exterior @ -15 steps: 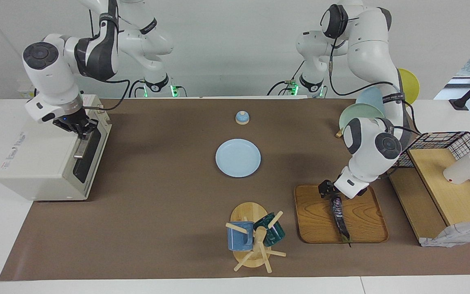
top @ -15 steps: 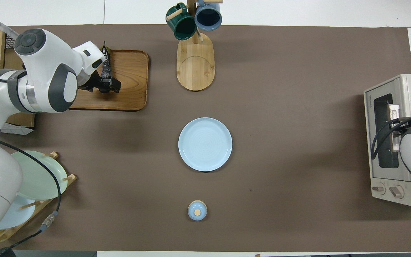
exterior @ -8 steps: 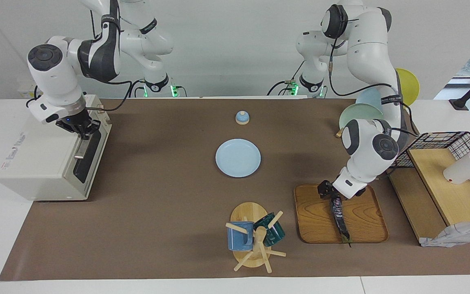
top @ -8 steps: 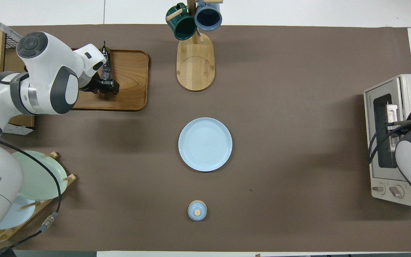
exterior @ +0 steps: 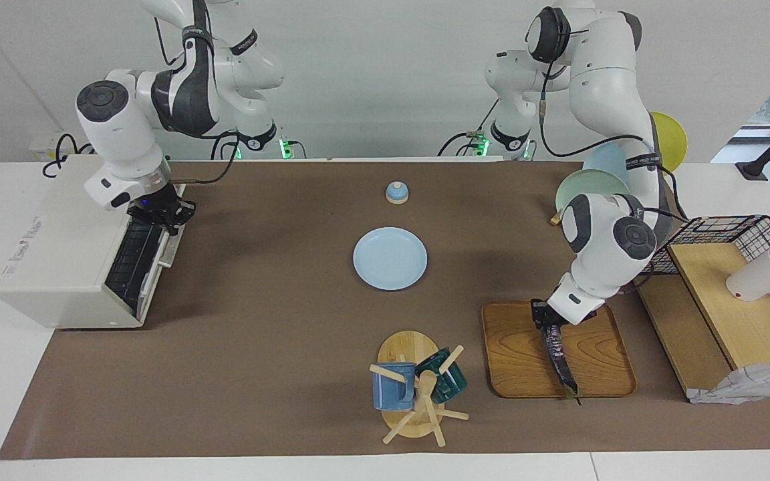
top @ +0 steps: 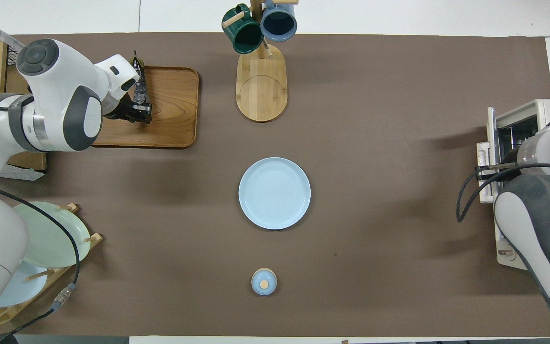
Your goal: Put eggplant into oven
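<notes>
At nine o'clock in the facing view stands the oven (exterior: 57,267), a boxy off-white metal case; the lettering on its top is too small to read. Its door hangs partly open and shows a dark wire rack inside. The right gripper (exterior: 161,215) is at the middle of the door handle (exterior: 171,234), fingers pinched shut on it. At the centre of the brown-covered counter (exterior: 258,374) lies a round, smooth pale blue plate (exterior: 390,258), and at its twelve o'clock sits a small blue dome with a wooden knob (exterior: 396,192). At six o'clock a wooden peg stand (exterior: 408,347) carries a blue mug (exterior: 392,387) and a glossy dark green mug (exterior: 448,377). At four o'clock lies a rounded rectangular wooden tray (exterior: 515,347) with visible grain. On it rests the eggplant (exterior: 559,357), long, thin and shiny dark purple, running from eleven to five o'clock. The left gripper (exterior: 544,319) is down on the eggplant's eleven o'clock end, fingers clamped narrow around it. At three o'clock is a black wire basket (exterior: 726,230), with a white cup (exterior: 756,277) lying beside it on a wooden board.
</notes>
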Robot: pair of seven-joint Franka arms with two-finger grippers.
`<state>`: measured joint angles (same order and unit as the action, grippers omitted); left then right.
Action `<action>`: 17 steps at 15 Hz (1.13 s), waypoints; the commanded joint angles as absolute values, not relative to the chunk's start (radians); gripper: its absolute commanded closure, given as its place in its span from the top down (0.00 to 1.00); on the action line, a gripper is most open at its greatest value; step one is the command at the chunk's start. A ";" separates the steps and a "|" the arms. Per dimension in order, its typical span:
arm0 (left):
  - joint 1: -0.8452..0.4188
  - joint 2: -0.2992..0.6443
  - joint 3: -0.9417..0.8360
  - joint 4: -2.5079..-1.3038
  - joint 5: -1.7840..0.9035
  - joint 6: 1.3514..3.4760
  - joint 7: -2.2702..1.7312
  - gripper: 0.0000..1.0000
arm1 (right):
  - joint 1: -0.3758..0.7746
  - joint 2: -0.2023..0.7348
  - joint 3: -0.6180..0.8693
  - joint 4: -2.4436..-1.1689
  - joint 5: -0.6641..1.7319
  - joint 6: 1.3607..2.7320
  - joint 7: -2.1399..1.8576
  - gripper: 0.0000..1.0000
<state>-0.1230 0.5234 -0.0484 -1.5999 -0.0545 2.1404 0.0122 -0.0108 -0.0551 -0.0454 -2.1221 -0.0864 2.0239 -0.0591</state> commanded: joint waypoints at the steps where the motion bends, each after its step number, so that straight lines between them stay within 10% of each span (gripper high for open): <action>1: -0.127 0.407 -0.041 -1.617 -0.066 2.024 0.014 0.00 | -0.037 0.034 -0.061 -2.198 -0.101 2.219 -0.068 0.00; 8: -0.299 0.149 -0.044 -1.704 -0.140 1.784 -0.165 0.00 | -0.011 0.116 -0.061 -2.220 -0.046 2.316 -0.040 0.00; 17: -0.661 0.075 -0.043 -2.006 -0.153 2.122 -0.409 0.00 | 0.023 0.140 -0.060 -2.220 0.043 2.330 -0.035 0.00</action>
<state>-0.5933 0.1000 -0.0648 -1.8997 -0.1382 2.0069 -0.3827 0.0367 0.1390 -0.0287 -2.2270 0.0409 2.3037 -0.0076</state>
